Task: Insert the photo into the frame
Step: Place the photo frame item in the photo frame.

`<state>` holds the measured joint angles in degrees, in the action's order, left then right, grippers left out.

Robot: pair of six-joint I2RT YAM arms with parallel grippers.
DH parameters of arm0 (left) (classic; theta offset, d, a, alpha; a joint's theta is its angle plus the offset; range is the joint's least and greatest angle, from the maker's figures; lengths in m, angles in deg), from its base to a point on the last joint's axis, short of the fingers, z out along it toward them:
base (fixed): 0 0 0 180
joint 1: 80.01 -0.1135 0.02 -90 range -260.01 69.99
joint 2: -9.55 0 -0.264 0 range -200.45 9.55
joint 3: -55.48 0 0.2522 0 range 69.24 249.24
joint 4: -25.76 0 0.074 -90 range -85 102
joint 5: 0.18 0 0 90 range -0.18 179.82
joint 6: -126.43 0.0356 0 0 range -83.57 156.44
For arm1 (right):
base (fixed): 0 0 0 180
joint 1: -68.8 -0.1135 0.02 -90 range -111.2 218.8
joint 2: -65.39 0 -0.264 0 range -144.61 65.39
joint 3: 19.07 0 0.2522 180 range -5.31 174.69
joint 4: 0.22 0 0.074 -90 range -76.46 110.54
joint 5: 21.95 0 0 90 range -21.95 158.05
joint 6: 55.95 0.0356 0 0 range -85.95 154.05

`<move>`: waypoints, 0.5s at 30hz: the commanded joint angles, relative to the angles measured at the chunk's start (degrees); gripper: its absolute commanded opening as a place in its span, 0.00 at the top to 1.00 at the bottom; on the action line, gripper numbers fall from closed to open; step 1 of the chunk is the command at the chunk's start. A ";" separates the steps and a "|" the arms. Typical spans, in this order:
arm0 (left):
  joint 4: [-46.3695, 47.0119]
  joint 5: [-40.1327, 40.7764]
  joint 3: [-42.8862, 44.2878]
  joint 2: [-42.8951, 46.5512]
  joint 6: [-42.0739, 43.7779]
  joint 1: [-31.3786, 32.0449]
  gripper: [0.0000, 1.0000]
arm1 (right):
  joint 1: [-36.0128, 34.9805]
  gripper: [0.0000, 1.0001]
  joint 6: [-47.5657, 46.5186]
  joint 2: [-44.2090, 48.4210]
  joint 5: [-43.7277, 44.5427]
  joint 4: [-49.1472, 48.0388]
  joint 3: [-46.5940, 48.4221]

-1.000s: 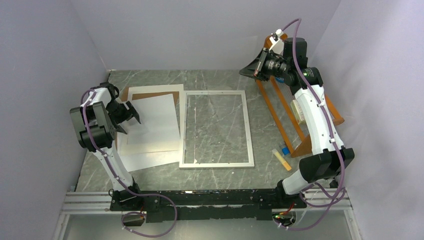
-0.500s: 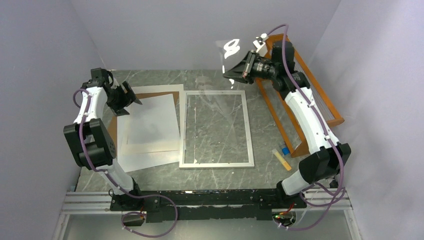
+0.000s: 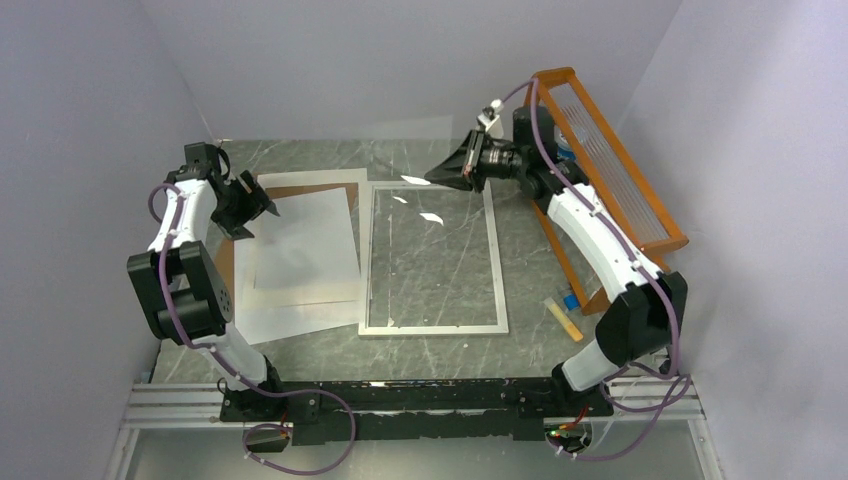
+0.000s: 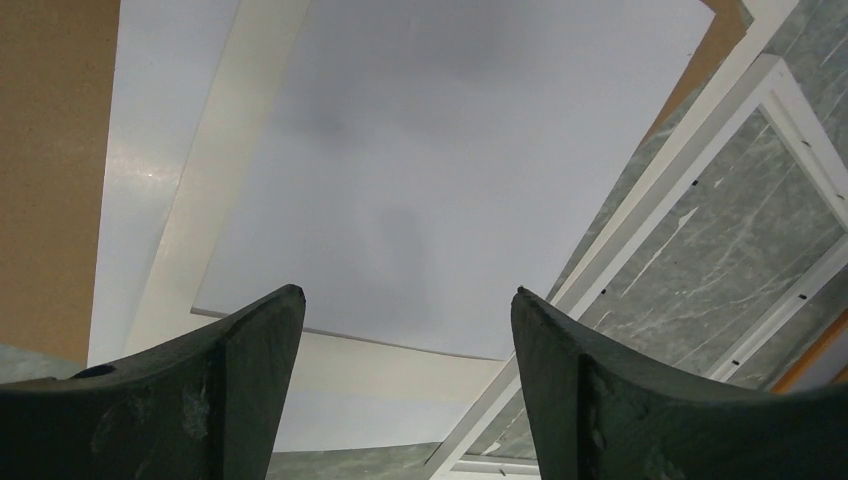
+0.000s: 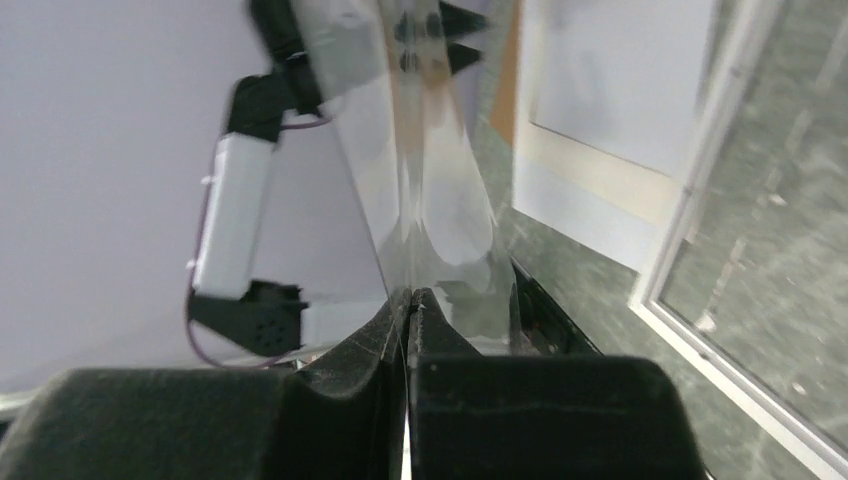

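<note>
The frame (image 3: 498, 262), a narrow white rectangle, lies flat mid-table with marble showing through it. Left of it the photo (image 3: 308, 238) lies white side up on a pile of sheets. My left gripper (image 3: 256, 203) hovers open over the photo's far left corner; in the left wrist view the gripper (image 4: 407, 292) has nothing between its fingers, with the photo (image 4: 450, 170) and the frame's border (image 4: 700, 110) below. My right gripper (image 3: 438, 176) is over the frame's far edge. In its wrist view the right gripper (image 5: 410, 292) is shut on a clear sheet (image 5: 420, 150).
Under the photo lie a cream sheet (image 3: 300, 294), a wider white card (image 3: 290, 322) and a brown board (image 3: 300, 186). An orange rack (image 3: 612, 170) leans at the right wall. Small yellow and blue items (image 3: 565, 318) lie near the right arm.
My right arm swung left from the rack, carrying the clear sheet over the frame's far edge. My left arm drew back toward the far left, its gripper still open.
</note>
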<state>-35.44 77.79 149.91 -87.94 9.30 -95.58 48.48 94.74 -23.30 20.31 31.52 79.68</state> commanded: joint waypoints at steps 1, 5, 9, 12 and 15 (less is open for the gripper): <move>2.04 0.35 -1.47 4.19 -1.64 -0.12 0.20 | 0.86 0.93 -0.67 -2.49 1.61 -3.89 -6.91; 4.53 -5.36 -5.62 4.56 -1.92 -0.07 0.20 | 3.71 0.96 -8.73 -5.25 5.16 -2.17 -10.01; 13.36 -21.84 -11.83 4.63 -1.34 0.10 0.19 | 7.41 1.00 -16.93 -9.99 1.41 1.15 -9.03; 19.83 -29.14 -15.10 3.55 -2.98 2.01 0.19 | 7.98 1.00 -23.55 -12.57 1.66 4.22 -8.16; 21.67 -29.44 -16.19 2.09 -3.34 6.24 0.18 | 8.01 0.96 -24.93 -14.81 2.04 3.16 -8.99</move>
<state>-21.91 57.22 134.37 -84.99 7.16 -93.94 57.12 76.94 -36.70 23.02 34.45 68.91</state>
